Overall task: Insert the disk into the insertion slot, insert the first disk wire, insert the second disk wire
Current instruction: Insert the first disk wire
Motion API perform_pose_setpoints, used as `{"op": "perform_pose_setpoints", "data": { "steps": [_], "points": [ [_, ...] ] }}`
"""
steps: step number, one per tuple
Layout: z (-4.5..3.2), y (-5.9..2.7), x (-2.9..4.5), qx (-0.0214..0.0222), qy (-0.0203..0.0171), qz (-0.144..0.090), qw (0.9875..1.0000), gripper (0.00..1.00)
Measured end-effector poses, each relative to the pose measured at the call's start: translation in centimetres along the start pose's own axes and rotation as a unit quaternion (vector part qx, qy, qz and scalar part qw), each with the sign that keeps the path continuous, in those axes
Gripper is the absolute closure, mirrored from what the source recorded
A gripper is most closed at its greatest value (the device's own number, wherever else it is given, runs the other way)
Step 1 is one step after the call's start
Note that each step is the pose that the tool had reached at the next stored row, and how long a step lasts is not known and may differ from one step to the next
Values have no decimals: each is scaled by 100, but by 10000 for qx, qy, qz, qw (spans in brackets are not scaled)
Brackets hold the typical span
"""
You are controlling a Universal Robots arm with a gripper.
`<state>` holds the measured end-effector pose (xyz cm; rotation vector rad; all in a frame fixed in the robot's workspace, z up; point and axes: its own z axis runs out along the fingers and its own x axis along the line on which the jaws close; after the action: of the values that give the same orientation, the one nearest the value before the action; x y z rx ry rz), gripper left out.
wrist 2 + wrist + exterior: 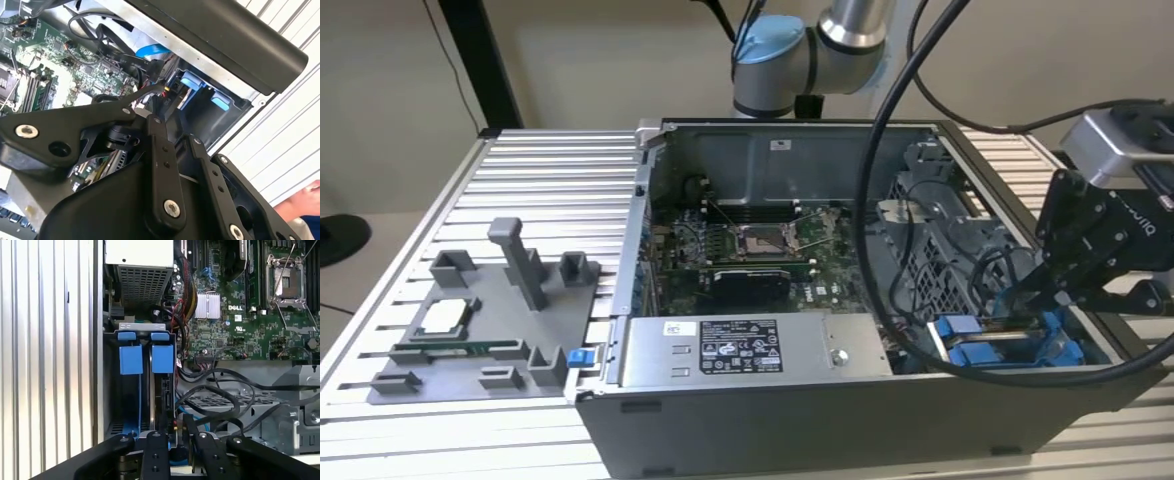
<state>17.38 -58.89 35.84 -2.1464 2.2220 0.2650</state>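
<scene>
The disk's bright blue carrier tabs [162,358] [961,330] stand at the near end of the insertion slot [112,390], and the disk lies edge-on inside it as a dark strip between blue rails. My gripper [1051,300] [176,434] [150,107] reaches down into the case at the slot's far end, on the exterior view's right. Its fingers [155,455] stand close together on a small black connector with red and yellow wires [162,89]. The connector is pressed close to the disk's end; whether it is seated I cannot tell.
A grey labelled power-supply box [720,350] lies along the case front beside the green motherboard [747,250]. Loose black cables [220,395] loop next to the bay. A grey fixture tray [467,330] holding parts rests on the ribbed table. A person's hand [300,205] shows outside the case.
</scene>
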Motion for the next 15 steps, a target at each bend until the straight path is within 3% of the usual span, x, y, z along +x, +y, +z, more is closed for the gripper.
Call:
{"op": "perform_pose_setpoints", "data": {
  "steps": [15],
  "points": [
    [-29,2,-5,0,1,0,10000,0]
  ]
}}
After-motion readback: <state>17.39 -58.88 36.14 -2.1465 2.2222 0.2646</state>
